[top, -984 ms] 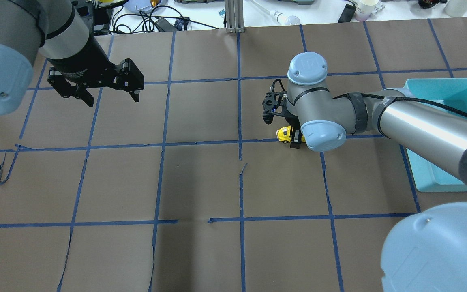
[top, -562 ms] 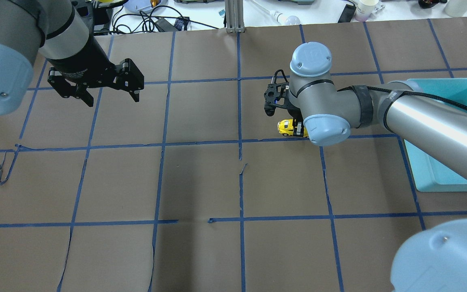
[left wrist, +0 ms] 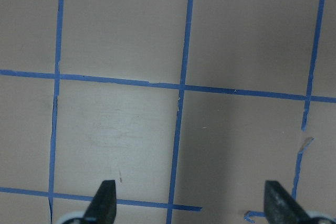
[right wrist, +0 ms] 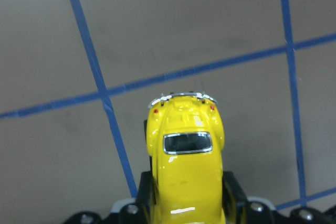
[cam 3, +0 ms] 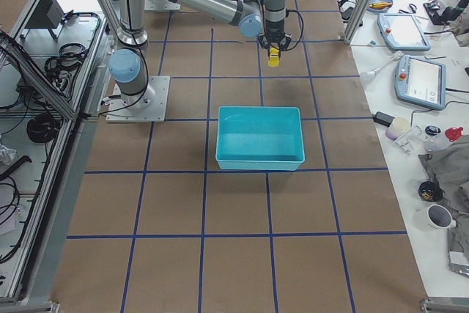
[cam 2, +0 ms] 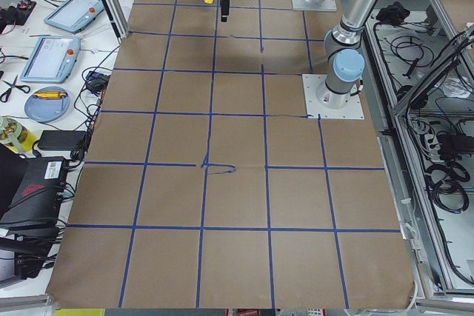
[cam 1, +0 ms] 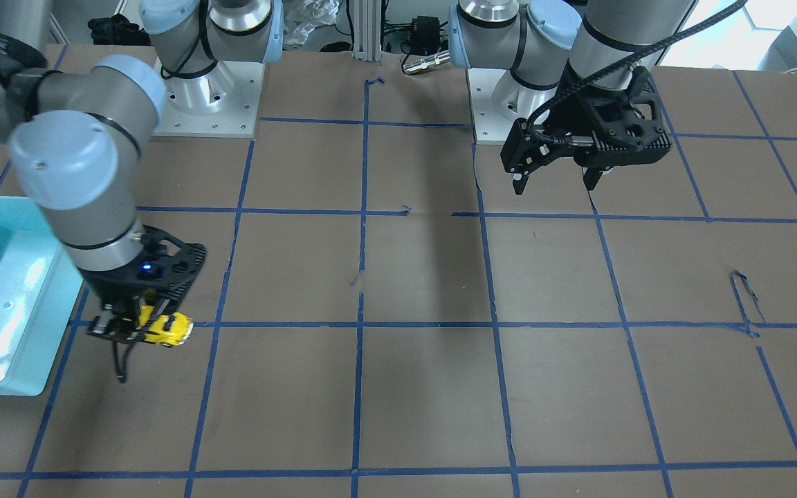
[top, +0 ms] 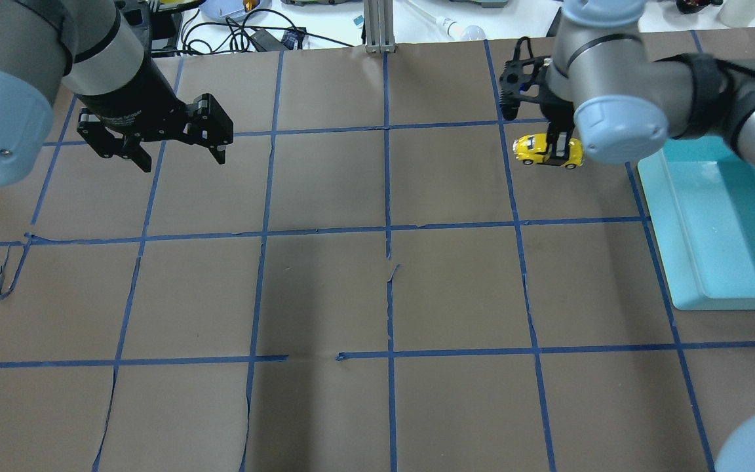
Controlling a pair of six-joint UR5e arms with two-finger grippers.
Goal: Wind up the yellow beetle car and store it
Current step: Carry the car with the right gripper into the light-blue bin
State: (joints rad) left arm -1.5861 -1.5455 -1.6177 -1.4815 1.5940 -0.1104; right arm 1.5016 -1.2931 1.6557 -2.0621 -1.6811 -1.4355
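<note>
Right gripper [top: 551, 152] and left gripper [top: 181, 160] over a table [top: 325, 295] covered in brown paper and marked into squares with blue tape; the right gripper points downward and its two fingers [right wrist: 232, 192] are closed on the flanks of the yellow beetle car [top: 535, 147], one black pad pressed against each side of the body; in the right wrist view the car [right wrist: 185, 166] fills the space between the pads, its rear window and silver bumper projecting beyond the fingertips; in the front-facing view the car [cam 1: 167, 330] lies roughly level in the grip of the right gripper [cam 1: 139, 325], raised off the paper as far as can be judged, with one end reaching past the fingers; the car is held above the right part of the table, toward its far side, near the left rim of a teal bin [top: 685, 262] but not over it; the bin [cam 3: 256, 164] lies flat on the paper with its opening upward; the left gripper [cam 1: 554, 185] hangs above the far left part of the table, well apart from the car; its fingers [left wrist: 106, 198] are spread wide, gripping nothing and touching nothing, with only paper and tape lines visible between the tips.
</note>
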